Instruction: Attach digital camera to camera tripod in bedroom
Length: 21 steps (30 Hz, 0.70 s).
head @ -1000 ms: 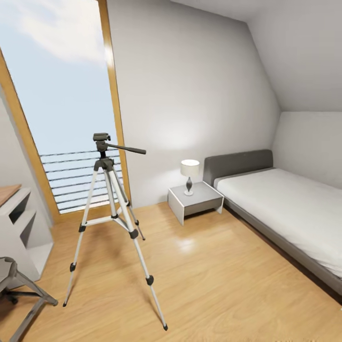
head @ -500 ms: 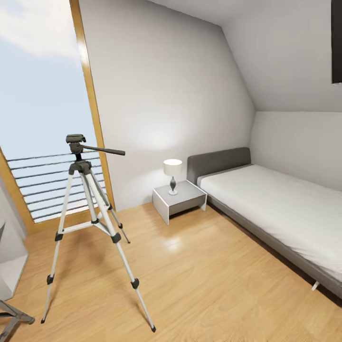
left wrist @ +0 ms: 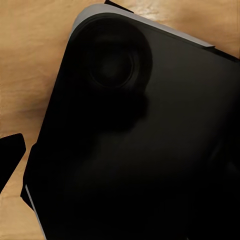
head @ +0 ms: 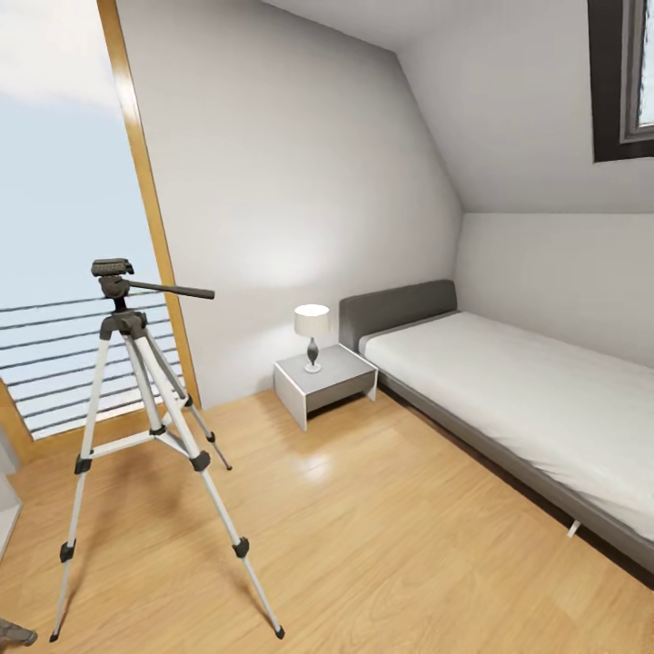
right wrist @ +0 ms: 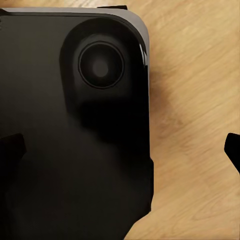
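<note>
The camera tripod (head: 123,322) stands on the light wood floor at the left of the head view, in front of the tall wood-framed window (head: 136,182). Its silver legs are spread and its black pan handle (head: 173,291) points right. The digital camera is out of view. My left gripper (left wrist: 120,150) hangs over my own black base (left wrist: 150,150), with one fingertip (left wrist: 10,155) at the frame's edge. My right gripper (right wrist: 120,152) is open and empty, fingertips (right wrist: 10,150) far apart, over the base (right wrist: 75,150) and floor.
A grey-framed white bed (head: 527,391) runs along the right wall under the sloped ceiling and a skylight (head: 627,73). A white nightstand (head: 325,381) with a small lamp (head: 312,331) sits between bed and window. Open wood floor (head: 381,545) lies between tripod and bed.
The head camera has turned right: tripod, nightstand and bed sit further left in the picture, the skylight has come into view, and the desk and stool have almost left it.
</note>
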Tool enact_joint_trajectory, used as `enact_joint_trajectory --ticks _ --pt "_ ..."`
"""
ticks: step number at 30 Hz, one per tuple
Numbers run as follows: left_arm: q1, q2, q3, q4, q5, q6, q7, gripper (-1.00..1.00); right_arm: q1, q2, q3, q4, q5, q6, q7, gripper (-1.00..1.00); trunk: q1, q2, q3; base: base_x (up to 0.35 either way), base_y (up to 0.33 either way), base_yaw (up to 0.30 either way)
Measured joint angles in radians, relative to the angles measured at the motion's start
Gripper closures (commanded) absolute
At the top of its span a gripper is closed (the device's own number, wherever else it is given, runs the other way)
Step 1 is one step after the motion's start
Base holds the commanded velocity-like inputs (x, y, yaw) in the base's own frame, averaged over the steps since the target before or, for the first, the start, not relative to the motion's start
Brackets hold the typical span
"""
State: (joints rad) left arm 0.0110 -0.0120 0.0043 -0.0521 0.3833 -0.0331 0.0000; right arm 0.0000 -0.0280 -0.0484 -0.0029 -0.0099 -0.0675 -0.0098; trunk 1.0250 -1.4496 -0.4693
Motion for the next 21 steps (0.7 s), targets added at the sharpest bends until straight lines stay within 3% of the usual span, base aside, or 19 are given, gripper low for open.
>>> enact_joint_trajectory --ticks 10,21 --pt "0.001 0.000 0.000 0.000 0.000 0.000 0.000 -1.00 0.000 -0.001 0.004 0.000 0.004 0.000 0.000 -1.00 0.000 0.000 0.000 -0.025 0.023 -0.008" --pt "0.000 -0.003 -0.002 0.000 0.000 0.001 0.000 -1.00 0.000 -0.001 0.004 0.000 0.004 0.000 0.000 -1.00 0.000 0.000 0.000 -0.208 0.204 0.000"
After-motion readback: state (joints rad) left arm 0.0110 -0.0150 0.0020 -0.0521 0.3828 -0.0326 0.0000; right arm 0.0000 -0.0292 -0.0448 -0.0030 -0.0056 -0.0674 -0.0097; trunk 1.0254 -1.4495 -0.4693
